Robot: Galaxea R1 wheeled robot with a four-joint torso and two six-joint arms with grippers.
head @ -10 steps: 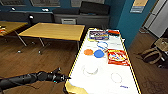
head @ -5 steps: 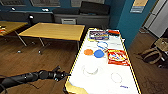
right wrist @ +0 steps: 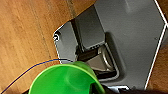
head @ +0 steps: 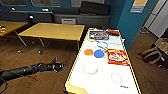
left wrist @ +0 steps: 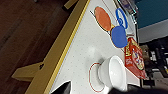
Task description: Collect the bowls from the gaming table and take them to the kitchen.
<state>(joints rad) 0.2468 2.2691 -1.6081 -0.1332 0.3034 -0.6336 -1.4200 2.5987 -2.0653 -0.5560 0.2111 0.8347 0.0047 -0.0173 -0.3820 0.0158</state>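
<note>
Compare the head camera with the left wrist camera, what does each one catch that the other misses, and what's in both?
Head view alone: the left arm with its gripper reaching toward the gaming table, two wood-topped tables behind it, and bags on the floor.
Left wrist view alone: a close look at the white bowl's rim and side, standing on a red-outlined circle.
Both: the white bowl, the orange paddle, the blue paddle, the red snack bag and the wood floor.

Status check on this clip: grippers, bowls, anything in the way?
Left gripper beside gaming table, short of it. White bowl, orange paddle, blue paddle all on top. Red snack bag beside blue paddle.
</note>
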